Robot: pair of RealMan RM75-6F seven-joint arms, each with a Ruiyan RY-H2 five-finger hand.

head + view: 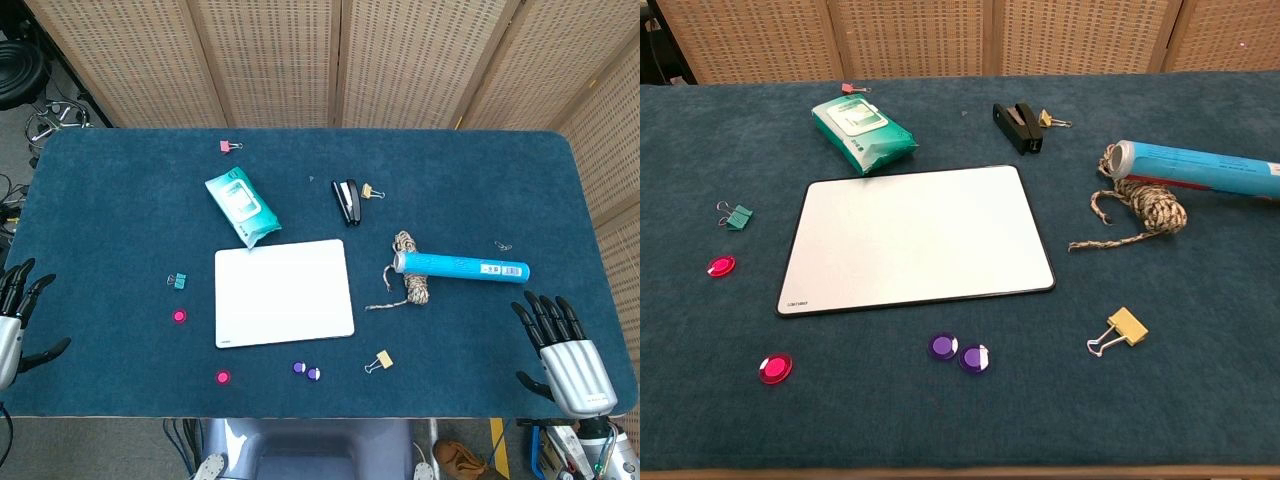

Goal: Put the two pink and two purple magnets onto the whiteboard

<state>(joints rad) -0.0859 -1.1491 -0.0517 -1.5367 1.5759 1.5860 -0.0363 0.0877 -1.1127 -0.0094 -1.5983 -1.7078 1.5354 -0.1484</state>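
No text could be read with confidence; the whiteboard [915,238] carried a tiny dark print line at its near-left corner, too small to make out; the wet-wipes pack [862,130] showed a white label panel, lettering illegible; the blue tube [461,267] bore a white label patch with dark marks near its right end, not resolved.

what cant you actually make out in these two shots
- Left hand: cut off by the head view's left edge; absent from the chest view.
- Right hand: head view only; the chest view's frame stops short of it.
- Blue tube: its far end is cut by the chest view's right edge.
- Whiteboard: the corner print is too small to read in either view.
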